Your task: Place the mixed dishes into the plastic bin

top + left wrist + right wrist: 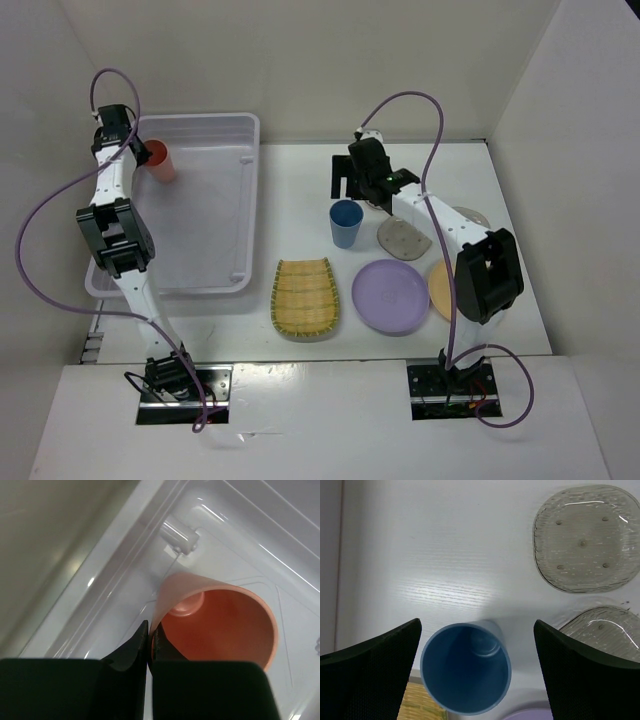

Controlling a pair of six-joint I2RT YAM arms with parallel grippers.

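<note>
Lower centre, top view: yellow tray [305, 297], lilac plate [390, 296], orange plate [441, 290] on table [300, 190]; above them grey plates [585, 537] beside blue cup [466, 675]; R gripper [476, 622] over it, jaws wide; upper left: L gripper [150, 630] pinching pink cup [215, 625] wall, cup tilted in bin [255, 200] corner.

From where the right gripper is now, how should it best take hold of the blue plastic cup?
Come straight down from above. The blue plastic cup stands upright, mouth up, between the open fingers of the right gripper, and it looks narrower than their gap. So I would probably close across its round wall, just below the rim.
</note>
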